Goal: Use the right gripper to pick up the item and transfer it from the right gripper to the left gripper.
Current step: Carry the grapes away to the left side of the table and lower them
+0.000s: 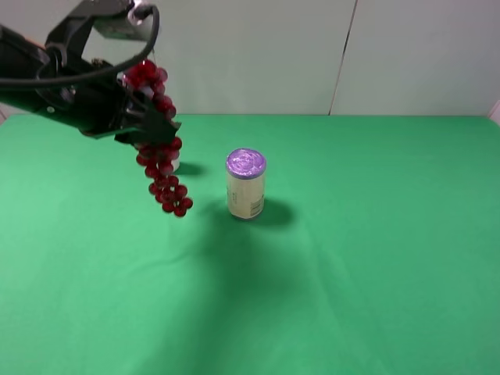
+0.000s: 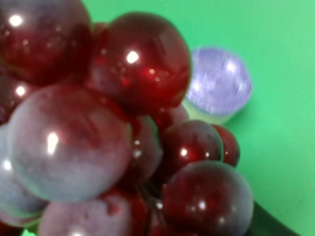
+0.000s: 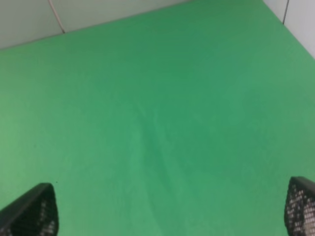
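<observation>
Dark red glossy grapes [image 1: 160, 148]; cream can [image 1: 246, 185], purple lid; green cloth [image 1: 375, 258]; black tool [image 1: 144, 117].

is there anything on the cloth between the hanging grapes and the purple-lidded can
Yes. In the exterior high view the edge of a white object shows between the grapes and the can.

I see the desk [image 1: 375, 258] covered edge to edge in green cloth, a shallow crease running down its middle. One can [image 1: 246, 184] stands upright on it, purple lid up, nearer the far edge and a little left of centre, shadow falling right.
</observation>
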